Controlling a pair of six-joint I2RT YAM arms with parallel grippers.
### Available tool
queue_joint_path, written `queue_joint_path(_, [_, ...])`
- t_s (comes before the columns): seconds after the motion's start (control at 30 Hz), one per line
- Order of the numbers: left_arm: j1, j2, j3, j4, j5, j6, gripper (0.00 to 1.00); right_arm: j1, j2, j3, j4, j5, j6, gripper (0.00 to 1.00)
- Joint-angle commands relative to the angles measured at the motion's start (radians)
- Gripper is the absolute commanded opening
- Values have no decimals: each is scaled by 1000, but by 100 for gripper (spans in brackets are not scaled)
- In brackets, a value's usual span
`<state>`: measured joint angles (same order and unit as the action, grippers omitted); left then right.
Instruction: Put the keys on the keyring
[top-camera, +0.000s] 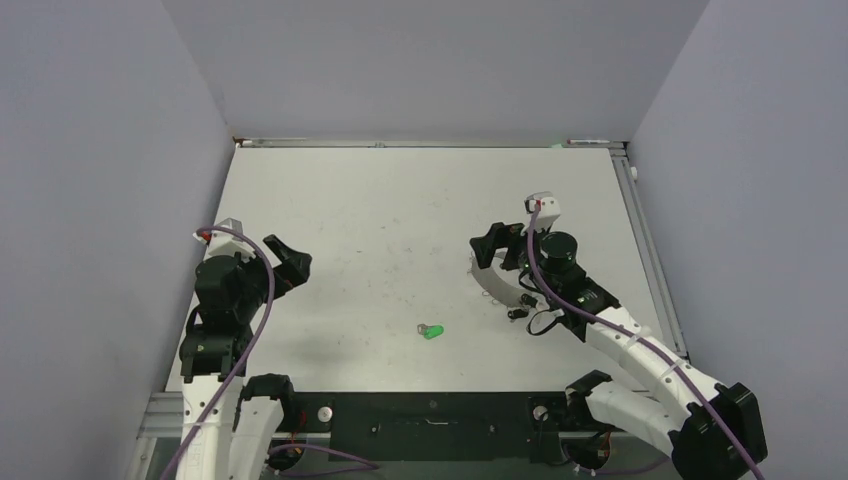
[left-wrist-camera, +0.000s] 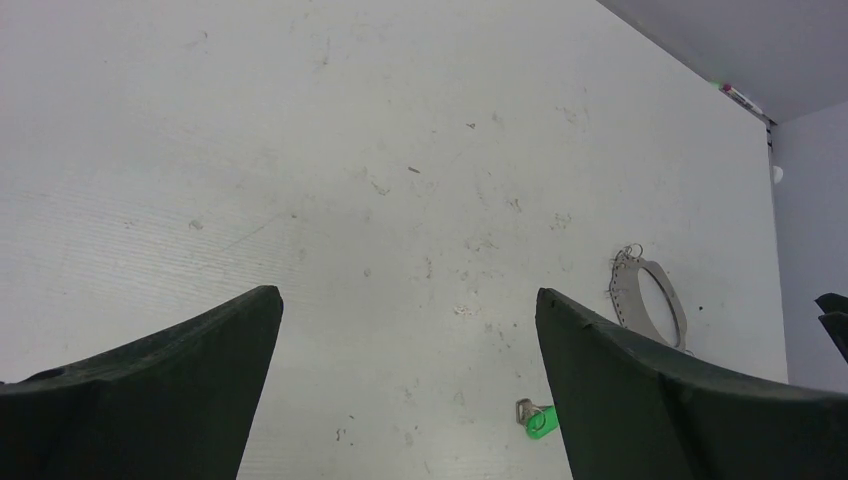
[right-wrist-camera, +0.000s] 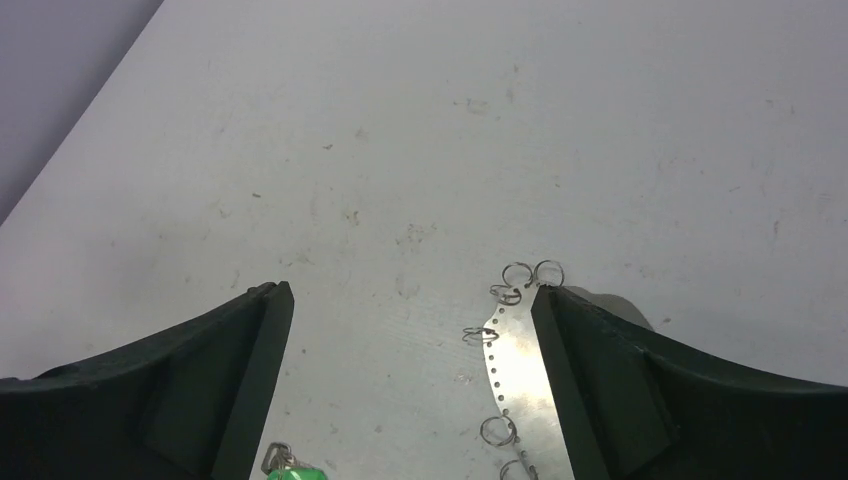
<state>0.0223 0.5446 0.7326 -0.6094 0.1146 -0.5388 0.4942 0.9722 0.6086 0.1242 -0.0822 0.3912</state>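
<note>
Right wrist, keyring (right-wrist-camera: 518, 370) between spread jaws

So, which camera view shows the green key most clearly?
The left wrist view: the green key is larger there, though the right finger hides part of its head. In the top external view the key is whole but tiny; the right wrist view cuts it off at the bottom edge.

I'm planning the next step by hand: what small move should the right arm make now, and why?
Probably ease the right gripper down and close on the keyring. Its jaws stand open and empty, the keyring's band lies just inside one finger, and the green-headed key lies free nearby, so the ring likely needs steadying first.
</note>
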Motion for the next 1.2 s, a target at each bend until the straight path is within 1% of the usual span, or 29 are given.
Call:
queue_joint_path(0.0, [4, 8, 21, 20, -33, 0, 97, 29, -15, 22, -26, 50, -48, 96])
queue_joint_path(0.13, [-7, 12, 32, -6, -104, -20, 97, 40, 29, 74, -96, 40, -57, 94])
queue_joint_path(0.17, [-10, 12, 35, -15, -136, -26, 97, 45, 41, 84, -108, 36, -58, 93])
queue_joint_path(0.27, [-10, 14, 34, -26, -167, -25, 97, 64, 74, 114, -162, 15, -66, 88])
queue_joint_path(0.33, [-2, 15, 32, -22, -128, -3, 99, 92, 85, 119, -177, 4, -70, 85])
queue_joint_path(0.4, [2, 13, 18, 18, -2, 38, 99, 134, 81, 105, -171, 0, -75, 83])
queue_joint_path(0.43, [1, 16, 5, 44, 29, 37, 100, 158, 79, 100, -170, 1, -77, 83])
queue_joint_path(0.5, [-9, 50, 6, 30, 18, 38, 100, 214, 73, 88, -166, 4, -79, 82])
queue_joint_path(0.53, [-14, 74, 17, 15, 3, 44, 94, 247, 71, 80, -162, 6, -75, 82])
queue_joint_path(0.67, [-169, 155, 35, -9, -27, 50, 86, 372, 100, 58, -148, 10, -61, 77])
queue_joint_path(0.73, [-250, 167, 47, -26, -68, 57, 85, 418, 133, 53, -135, -6, -59, 73])
queue_joint_path(0.83, [-330, 159, 62, -44, -104, 86, 85, 464, 191, 53, -101, -23, -30, 66])
queue_joint_path(0.93, [-376, 135, 58, -40, -143, 104, 84, 484, 249, 66, -104, -25, -21, 57])
queue_joint_path(1.1, [-378, 132, 37, -8, -89, 112, 84, 485, 309, 67, -118, 3, -10, 45])
queue_joint_path(1.17, [-379, 141, 37, -10, -81, 115, 84, 484, 334, 65, -113, 0, -6, 42])
